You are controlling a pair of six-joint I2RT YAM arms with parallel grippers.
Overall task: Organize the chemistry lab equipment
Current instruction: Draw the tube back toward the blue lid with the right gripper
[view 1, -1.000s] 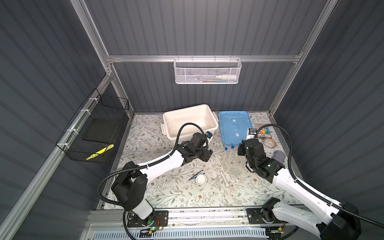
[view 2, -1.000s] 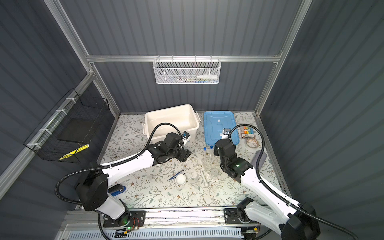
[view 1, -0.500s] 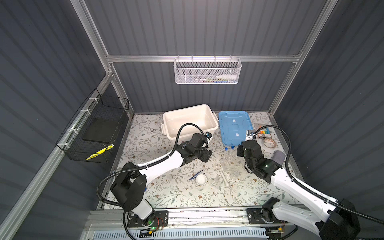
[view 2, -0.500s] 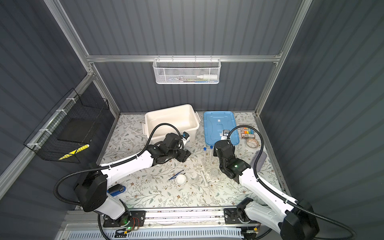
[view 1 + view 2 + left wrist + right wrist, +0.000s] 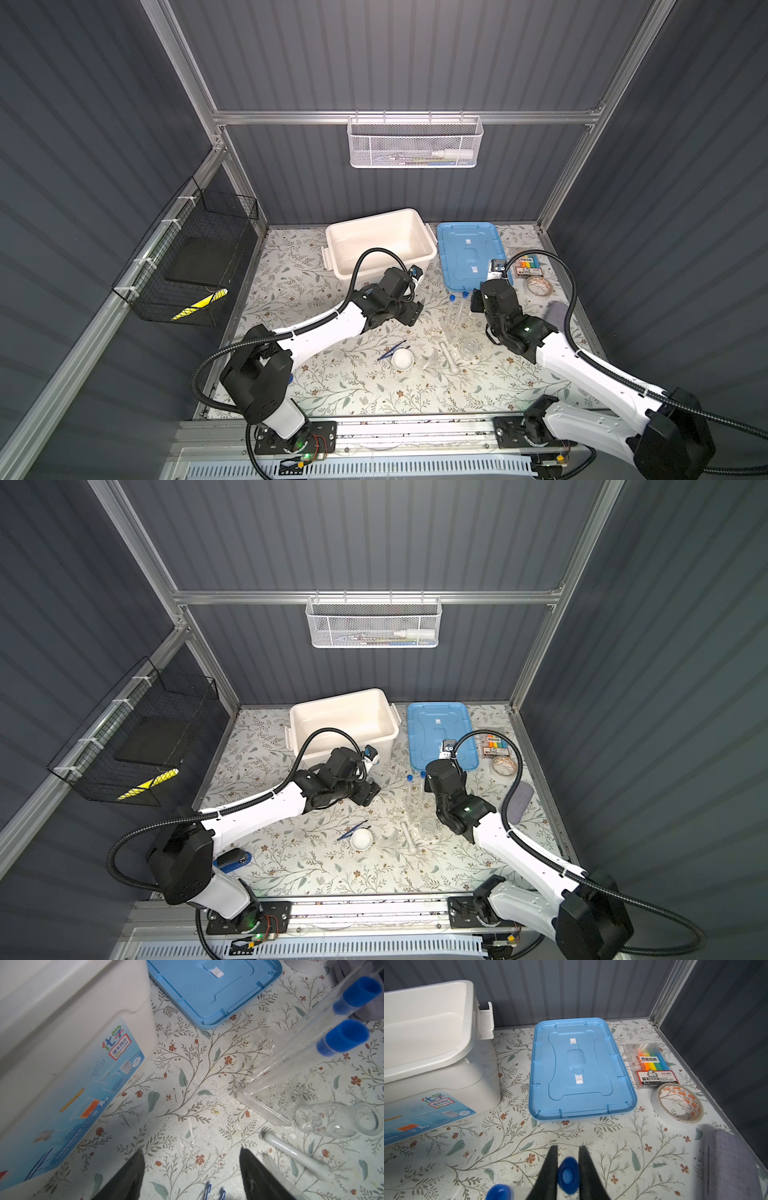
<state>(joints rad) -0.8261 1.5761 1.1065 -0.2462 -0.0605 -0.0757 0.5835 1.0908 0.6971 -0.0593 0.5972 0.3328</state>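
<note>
My right gripper [image 5: 568, 1148] is shut on the blue cap of a clear test tube [image 5: 568, 1175]. A second blue-capped tube [image 5: 499, 1192] stands right beside it. Both tubes [image 5: 457, 309] rise from the clear tube rack [image 5: 268, 1103] at mid-table, and the right gripper [image 5: 478, 299] sits over them. The left gripper [image 5: 191, 1151] [image 5: 413, 311] hangs open and empty over bare table, left of the rack. Near the front lie a white dish [image 5: 403, 358], dark blue tweezers [image 5: 390, 350], a white pestle [image 5: 449, 359] and a small clear flask [image 5: 336, 1120].
An open white bin [image 5: 370, 217] stands at the back, with its blue lid [image 5: 469, 257] flat to its right. A marker pack [image 5: 528, 266], a tape roll [image 5: 539, 286] and a grey cloth [image 5: 555, 316] line the right edge. A blue stapler [image 5: 232, 859] lies front left.
The right arm has shifted slightly to the left with its jaws still on the tube cap. The left arm has not moved.
</note>
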